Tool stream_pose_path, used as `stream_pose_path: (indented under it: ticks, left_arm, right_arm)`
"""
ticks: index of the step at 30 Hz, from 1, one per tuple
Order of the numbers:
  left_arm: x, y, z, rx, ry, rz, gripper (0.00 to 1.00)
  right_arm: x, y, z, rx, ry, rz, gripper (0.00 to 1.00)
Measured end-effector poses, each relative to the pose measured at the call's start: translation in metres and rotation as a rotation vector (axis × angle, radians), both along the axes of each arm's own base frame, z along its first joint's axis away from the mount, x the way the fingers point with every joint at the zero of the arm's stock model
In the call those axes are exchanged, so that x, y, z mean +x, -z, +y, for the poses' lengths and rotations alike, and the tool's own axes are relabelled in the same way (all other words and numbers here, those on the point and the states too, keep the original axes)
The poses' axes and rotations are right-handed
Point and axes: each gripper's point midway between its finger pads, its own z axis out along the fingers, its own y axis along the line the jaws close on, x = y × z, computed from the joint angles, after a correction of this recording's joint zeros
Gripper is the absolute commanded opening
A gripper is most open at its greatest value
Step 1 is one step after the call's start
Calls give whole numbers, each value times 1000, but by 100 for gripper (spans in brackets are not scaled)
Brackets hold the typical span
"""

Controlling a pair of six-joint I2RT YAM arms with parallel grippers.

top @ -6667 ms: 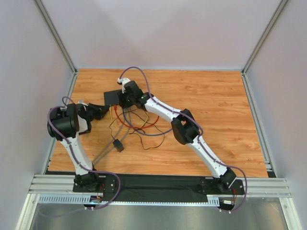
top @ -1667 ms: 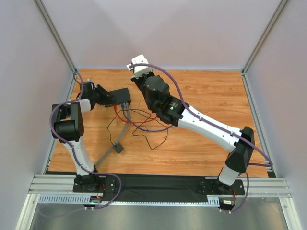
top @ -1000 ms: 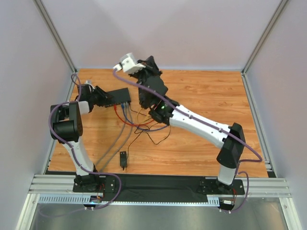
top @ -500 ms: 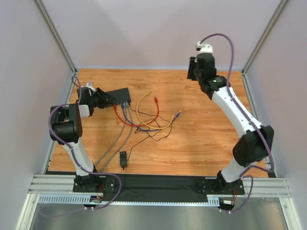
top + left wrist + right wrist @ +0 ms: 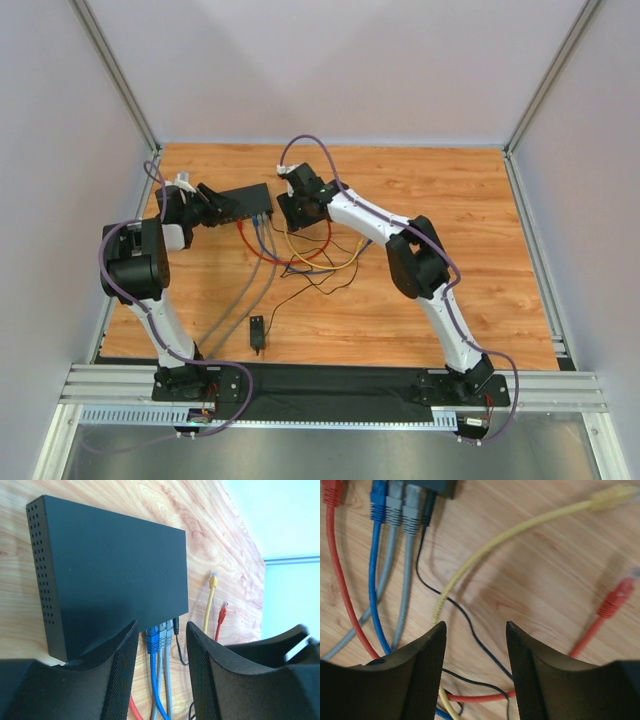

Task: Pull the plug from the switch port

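The switch [image 5: 241, 203] [image 5: 110, 575] is a flat black box lying at the back left of the table. Along its near edge a red plug [image 5: 331, 492], a blue plug [image 5: 379, 500] [image 5: 152, 640], two grey plugs [image 5: 403, 507] and a thin black lead [image 5: 429, 505] sit in ports. My left gripper [image 5: 208, 197] [image 5: 161, 627] stands open at the switch's left end, its fingers short of the plugged blue and grey cables. My right gripper [image 5: 286, 208] [image 5: 476, 625] hangs open just right of the switch, above loose wires, with nothing between its fingers.
A loose yellow plug [image 5: 615, 495] [image 5: 213, 580] and a loose red plug [image 5: 616, 599] [image 5: 223, 611] lie on the wood right of the switch. Tangled cables [image 5: 310, 262] spread toward the middle. A small black adapter block [image 5: 258, 333] lies near the front. Walls enclose the table.
The right arm swung from the far back right down to the cables beside the switch, its jaws spread wider. The left jaws opened wide at the switch.
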Motion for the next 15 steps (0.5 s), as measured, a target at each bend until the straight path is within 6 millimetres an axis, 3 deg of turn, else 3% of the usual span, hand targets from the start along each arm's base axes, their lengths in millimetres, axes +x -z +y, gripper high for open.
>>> stream_pose_path:
  ticks: [5,15]
  left_arm:
    - [2,-5,1,-11,-1,-19,51]
    - [3,-10,-1,-27,6,-33,50]
  right_arm:
    - [-12,8,26,-20,-44,-12,50]
    - [14,-5,37,50,15,-63,40]
